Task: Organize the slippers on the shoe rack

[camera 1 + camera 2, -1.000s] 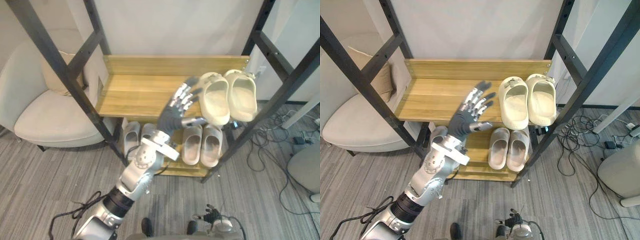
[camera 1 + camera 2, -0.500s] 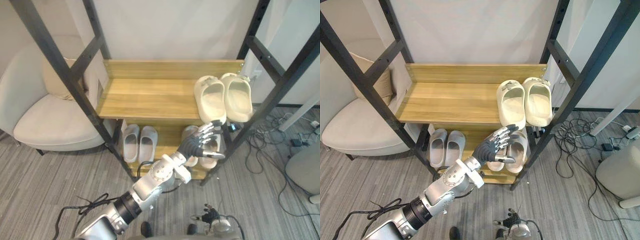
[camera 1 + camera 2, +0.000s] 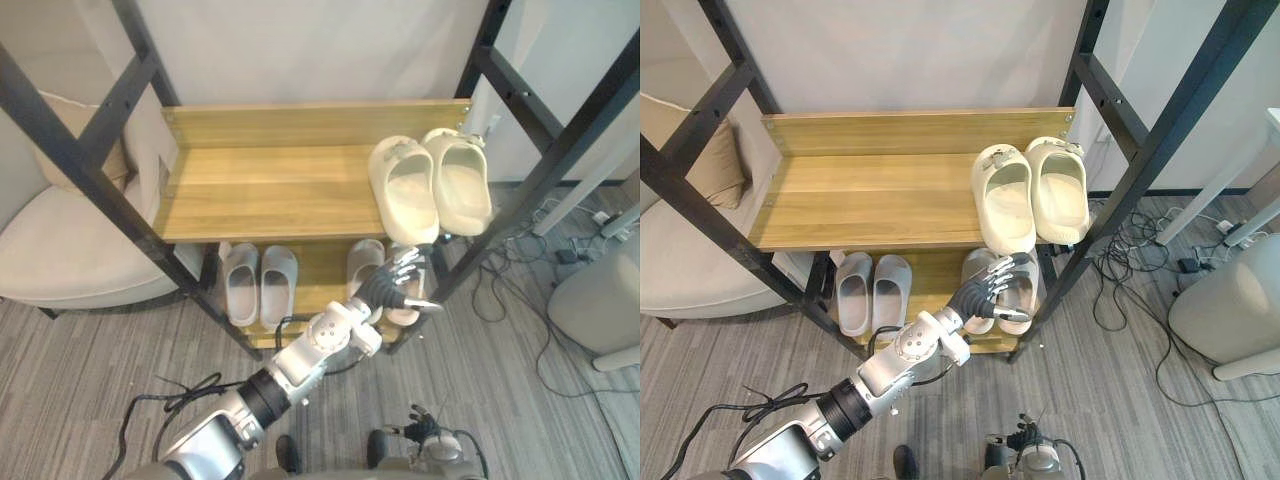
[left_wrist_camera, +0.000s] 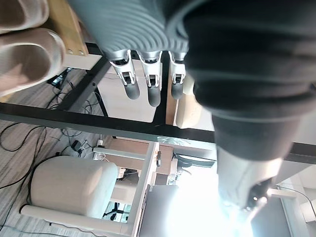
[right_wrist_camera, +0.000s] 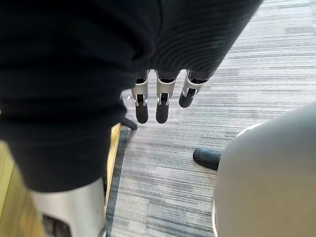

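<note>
**A:** Where's everything on the shoe rack (image 3: 270, 190)?

**B:** Grey slippers (image 3: 260, 283) sit lower left. The left hand (image 3: 380, 289), fingers spread and empty, hovers over the beige slippers (image 3: 365, 258). Cream slippers (image 3: 430, 188) sit up top, right.

**A:** Best approach?

**B:** Come down straight and curl around one beige slipper's side without nudging its mate. The right hand (image 5: 160, 101) hangs slack and empty.
</note>
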Available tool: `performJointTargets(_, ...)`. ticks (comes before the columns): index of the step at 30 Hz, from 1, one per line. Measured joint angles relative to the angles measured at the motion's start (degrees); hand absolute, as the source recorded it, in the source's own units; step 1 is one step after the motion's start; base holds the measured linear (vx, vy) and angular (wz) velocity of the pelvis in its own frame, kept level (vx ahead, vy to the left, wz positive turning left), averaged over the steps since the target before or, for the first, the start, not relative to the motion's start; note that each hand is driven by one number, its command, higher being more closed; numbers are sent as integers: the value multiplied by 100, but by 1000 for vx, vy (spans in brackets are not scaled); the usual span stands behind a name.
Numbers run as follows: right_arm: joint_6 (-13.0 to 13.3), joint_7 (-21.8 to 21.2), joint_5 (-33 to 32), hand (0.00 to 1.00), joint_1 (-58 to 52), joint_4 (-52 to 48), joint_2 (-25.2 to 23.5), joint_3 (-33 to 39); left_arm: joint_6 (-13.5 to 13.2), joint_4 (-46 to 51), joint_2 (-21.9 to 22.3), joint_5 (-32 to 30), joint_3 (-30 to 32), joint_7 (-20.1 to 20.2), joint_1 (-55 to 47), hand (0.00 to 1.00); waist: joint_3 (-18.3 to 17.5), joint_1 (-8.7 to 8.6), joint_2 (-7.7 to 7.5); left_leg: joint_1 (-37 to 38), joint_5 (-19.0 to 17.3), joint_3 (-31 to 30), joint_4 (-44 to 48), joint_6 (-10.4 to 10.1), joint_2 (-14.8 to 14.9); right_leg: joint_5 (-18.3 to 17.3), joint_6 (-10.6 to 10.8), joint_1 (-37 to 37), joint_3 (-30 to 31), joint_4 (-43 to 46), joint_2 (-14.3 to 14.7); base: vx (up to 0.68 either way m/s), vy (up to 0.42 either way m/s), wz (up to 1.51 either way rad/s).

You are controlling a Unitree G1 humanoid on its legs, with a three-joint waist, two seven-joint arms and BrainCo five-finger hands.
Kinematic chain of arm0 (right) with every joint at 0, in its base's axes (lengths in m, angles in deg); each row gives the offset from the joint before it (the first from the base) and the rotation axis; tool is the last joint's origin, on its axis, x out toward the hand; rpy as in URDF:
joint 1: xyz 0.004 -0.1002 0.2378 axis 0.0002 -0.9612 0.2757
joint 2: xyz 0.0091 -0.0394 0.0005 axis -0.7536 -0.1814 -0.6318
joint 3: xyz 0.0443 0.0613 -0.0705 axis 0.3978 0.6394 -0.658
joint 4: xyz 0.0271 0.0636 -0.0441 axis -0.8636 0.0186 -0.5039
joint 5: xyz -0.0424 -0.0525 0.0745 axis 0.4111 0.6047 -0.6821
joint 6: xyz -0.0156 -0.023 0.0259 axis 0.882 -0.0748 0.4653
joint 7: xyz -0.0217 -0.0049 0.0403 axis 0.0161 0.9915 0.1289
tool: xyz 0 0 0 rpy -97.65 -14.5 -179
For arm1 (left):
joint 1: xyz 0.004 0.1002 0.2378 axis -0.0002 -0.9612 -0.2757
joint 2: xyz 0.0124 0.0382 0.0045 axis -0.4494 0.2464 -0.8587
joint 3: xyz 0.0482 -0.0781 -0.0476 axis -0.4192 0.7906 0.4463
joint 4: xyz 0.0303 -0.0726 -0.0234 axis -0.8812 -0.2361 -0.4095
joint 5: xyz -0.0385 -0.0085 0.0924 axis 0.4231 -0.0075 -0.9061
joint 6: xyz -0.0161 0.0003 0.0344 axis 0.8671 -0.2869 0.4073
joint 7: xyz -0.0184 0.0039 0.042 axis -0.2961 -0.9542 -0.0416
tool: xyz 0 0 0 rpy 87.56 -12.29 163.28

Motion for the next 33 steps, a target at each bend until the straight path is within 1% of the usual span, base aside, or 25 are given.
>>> performJointTargets(2,0,3,-1,0,2,-19,-22,115,-2,-156,43,0,4,-14,111,0,16,-25,7,0,-1,7,-4,-1,2,0,0,-11,3,0,0,-18,-4,-1)
performJointTargets(8,1,23,-1,0,4,-79,-60,230,-9,-160,134,0,8,-117,310,0,34,-62,16,-49,-28,97,-29,1,5,6,-9,-119,68,-1,-4,-55,-4,-9)
performJointTargets(10,0,26,-2,0,-22,-146,-99,400,-11,-160,209,0,17,-135,359,0,38,-71,18,-50,-32,104,-29,-3,7,6,-10,-110,76,0,-1,0,0,0)
performJointTargets(19,1,75,-8,0,-21,-240,-132,496,-14,-184,274,4,17,-235,470,0,118,-104,18,-48,-45,129,-28,-8,14,8,-11,-98,83,0,5,0,0,0)
performJointTargets(22,2,96,-8,0,-23,-239,-160,609,-16,-255,287,6,16,-229,501,0,128,-106,11,-38,-44,128,-28,-8,13,8,-11,-88,82,0,5,-11,-5,0)
performJointTargets(28,4,98,-10,0,-9,-238,-158,565,-14,-272,308,75,3,-167,490,0,176,-98,11,57,-44,71,-29,-7,12,3,-10,36,12,0,0,-40,-14,5)
performJointTargets(32,3,93,-12,0,37,-234,-106,339,-13,119,292,319,-48,-22,255,0,175,-89,12,66,-42,-9,-28,-3,0,-3,-1,76,-41,0,-11,-38,-12,8)
performJointTargets(33,0,94,-14,0,37,-225,-106,316,-13,350,270,385,-89,43,124,0,175,-87,12,93,-41,-66,-28,-3,-2,-15,14,131,-94,0,-13,-13,-19,19)
